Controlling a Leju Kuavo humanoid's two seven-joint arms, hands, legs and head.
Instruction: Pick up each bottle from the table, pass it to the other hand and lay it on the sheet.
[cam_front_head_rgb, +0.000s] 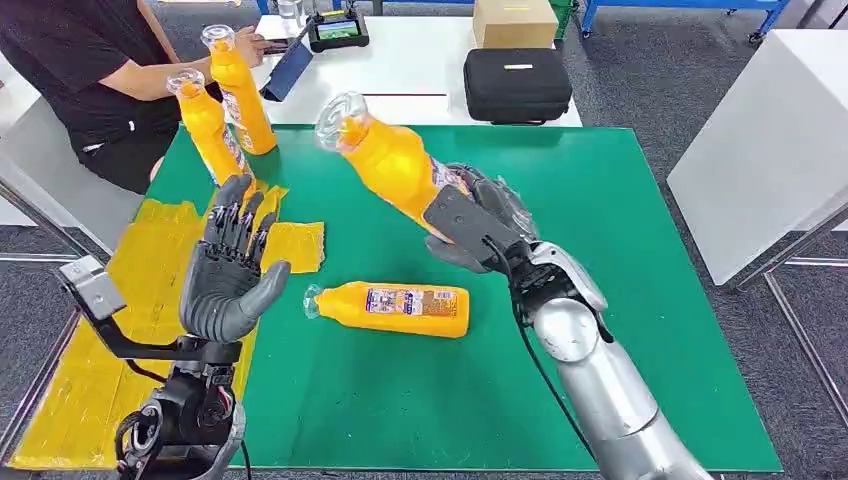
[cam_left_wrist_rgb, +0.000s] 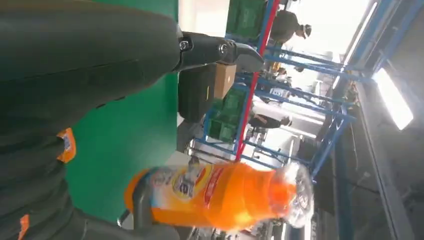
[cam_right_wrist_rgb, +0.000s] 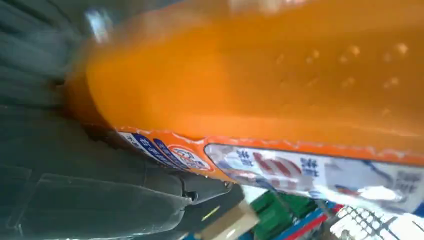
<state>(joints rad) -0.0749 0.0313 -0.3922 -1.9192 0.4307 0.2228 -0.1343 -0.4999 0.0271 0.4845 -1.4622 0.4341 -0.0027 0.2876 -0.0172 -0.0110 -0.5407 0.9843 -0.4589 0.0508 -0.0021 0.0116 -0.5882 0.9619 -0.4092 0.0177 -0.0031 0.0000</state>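
Observation:
My right hand (cam_front_head_rgb: 478, 222) grips an orange juice bottle (cam_front_head_rgb: 385, 156) by its lower body and holds it tilted above the green mat, neck up and to the left. The same bottle (cam_right_wrist_rgb: 260, 85) fills the right wrist view and appears in the left wrist view (cam_left_wrist_rgb: 225, 195). My left hand (cam_front_head_rgb: 230, 270) is raised over the mat's left edge, fingers spread, holding nothing, a short way left of the held bottle. A second bottle (cam_front_head_rgb: 392, 309) lies on its side on the green mat (cam_front_head_rgb: 620, 300). Two more bottles (cam_front_head_rgb: 240, 95) (cam_front_head_rgb: 208, 125) stand upright at the mat's far left corner.
A yellow sheet (cam_front_head_rgb: 160, 290) covers the table left of the mat, with small yellow pieces (cam_front_head_rgb: 295, 245) on the mat. A person in black (cam_front_head_rgb: 90, 70) sits at the far left. A black case (cam_front_head_rgb: 517, 85) and cardboard box (cam_front_head_rgb: 514, 22) stand on the white table behind.

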